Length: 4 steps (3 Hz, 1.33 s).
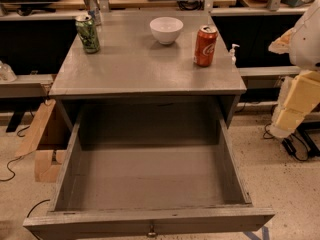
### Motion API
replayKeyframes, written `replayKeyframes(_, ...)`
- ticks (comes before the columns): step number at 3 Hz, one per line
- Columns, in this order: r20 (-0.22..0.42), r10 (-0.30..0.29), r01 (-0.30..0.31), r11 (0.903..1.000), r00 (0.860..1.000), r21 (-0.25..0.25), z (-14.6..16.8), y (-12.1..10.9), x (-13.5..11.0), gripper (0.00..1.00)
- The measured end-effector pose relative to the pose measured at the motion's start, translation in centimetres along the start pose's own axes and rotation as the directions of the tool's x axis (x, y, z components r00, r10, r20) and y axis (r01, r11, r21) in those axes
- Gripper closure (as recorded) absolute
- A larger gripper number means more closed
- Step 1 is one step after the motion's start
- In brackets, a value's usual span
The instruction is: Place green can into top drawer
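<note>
The green can [87, 33], with a mottled green and black body and a silver top, stands upright at the back left of the grey cabinet top [145, 69]. The top drawer [150, 218] is pulled fully out toward the camera. Its inside is bare and a small brass knob [151, 231] sits on its front panel. Part of my arm [300, 84], white with yellow padded segments, shows at the right edge, well right of the cabinet. My gripper itself is in view there, open.
A white bowl [166, 30] and a red cola can [205, 45] stand on the cabinet top. A slim silver-blue can [92, 5] stands behind the green can. A small pump bottle [233, 53] is at the right edge. Cardboard [42, 134] and cables lie on the floor at left.
</note>
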State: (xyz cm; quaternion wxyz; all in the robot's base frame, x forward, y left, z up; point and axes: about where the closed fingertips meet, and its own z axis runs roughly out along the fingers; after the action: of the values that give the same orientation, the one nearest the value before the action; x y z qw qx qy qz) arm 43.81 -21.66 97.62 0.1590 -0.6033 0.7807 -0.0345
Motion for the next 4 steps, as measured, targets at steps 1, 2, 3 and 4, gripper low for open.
replayKeyframes(1,0.0,0.0,0.0,1.0,1.0,0.0,0.0,0.0,0.0,0.0)
replayKeyframes(2,0.052,-0.003,0.002,0.9999,0.999,0.015,0.7,-1.2,-1.1,0.0)
replayKeyframes(3,0.175,-0.004,-0.004,0.999,0.984,0.045,2.3,-3.7,-3.9,0.0)
replayKeyframes(4,0.328,-0.012,-0.013,0.997,0.945,0.076,3.8,-6.1,-7.9,0.0)
